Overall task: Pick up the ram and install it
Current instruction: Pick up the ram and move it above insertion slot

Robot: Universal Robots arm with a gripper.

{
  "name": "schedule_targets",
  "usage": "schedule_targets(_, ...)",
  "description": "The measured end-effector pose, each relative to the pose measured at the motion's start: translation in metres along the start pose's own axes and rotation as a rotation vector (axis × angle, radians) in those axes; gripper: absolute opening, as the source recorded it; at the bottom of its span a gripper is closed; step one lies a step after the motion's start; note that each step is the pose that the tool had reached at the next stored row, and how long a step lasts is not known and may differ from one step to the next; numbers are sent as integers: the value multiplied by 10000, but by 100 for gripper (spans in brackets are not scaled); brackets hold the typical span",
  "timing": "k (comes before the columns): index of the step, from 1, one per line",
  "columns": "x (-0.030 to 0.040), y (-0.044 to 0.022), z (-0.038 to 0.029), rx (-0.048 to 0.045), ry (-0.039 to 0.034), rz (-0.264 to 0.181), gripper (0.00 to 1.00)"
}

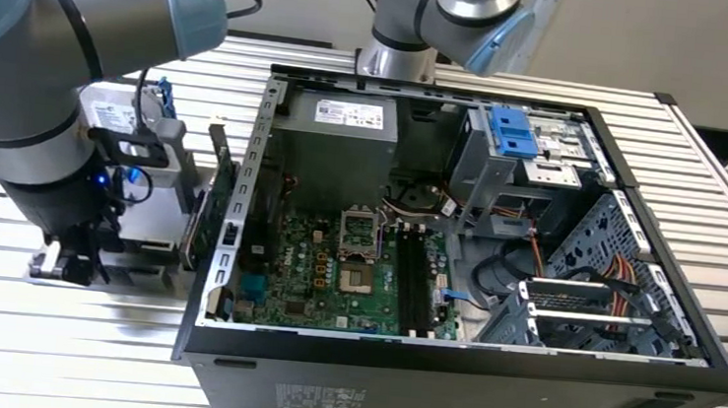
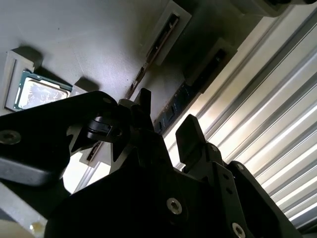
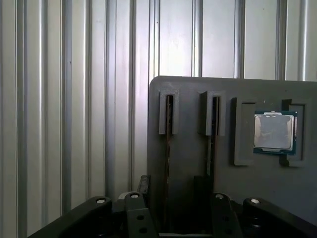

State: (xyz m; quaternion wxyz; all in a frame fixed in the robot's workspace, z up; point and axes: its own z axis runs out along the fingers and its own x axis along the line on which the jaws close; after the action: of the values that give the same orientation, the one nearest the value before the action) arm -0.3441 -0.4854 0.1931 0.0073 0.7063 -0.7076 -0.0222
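**Gripper open astride ram in parts tray, beside open computer case**

- Gripper (image 1: 69, 265): at the exterior view's far left, low over the grey tray (image 3: 193, 94). Fingers (image 2: 190, 134) are apart and nothing is clamped.
- Ram (image 2: 173, 112): a dark, slim stick standing on edge in a tray slot. In both wrist views it runs through the gap between the fingers. Whether either finger touches it cannot be made out.
- Second stick (image 3: 214, 124): in the parallel slot, just outside one finger.
- Processor chip (image 3: 274, 130): seated in a square recess of the tray, farther out from the fingers on the same side as the second stick.
- Hard drive (image 1: 115, 115): silver with blue clips, behind the arm and above the fingers in the exterior view.
- Green circuit card (image 1: 215, 201): upright, between the fingers and the case.
- Computer case (image 1: 456, 365): side open, to the exterior view's right of the fingers. Motherboard (image 1: 331, 270) exposed, with its memory slots (image 1: 413, 278) well apart from the fingers.
- Ribbed metal table (image 1: 34, 353): carries everything listed.
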Motion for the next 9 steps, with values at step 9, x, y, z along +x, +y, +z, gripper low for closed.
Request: schedule_targets(9, -1, 30, 14, 165, 0, -25, 100)
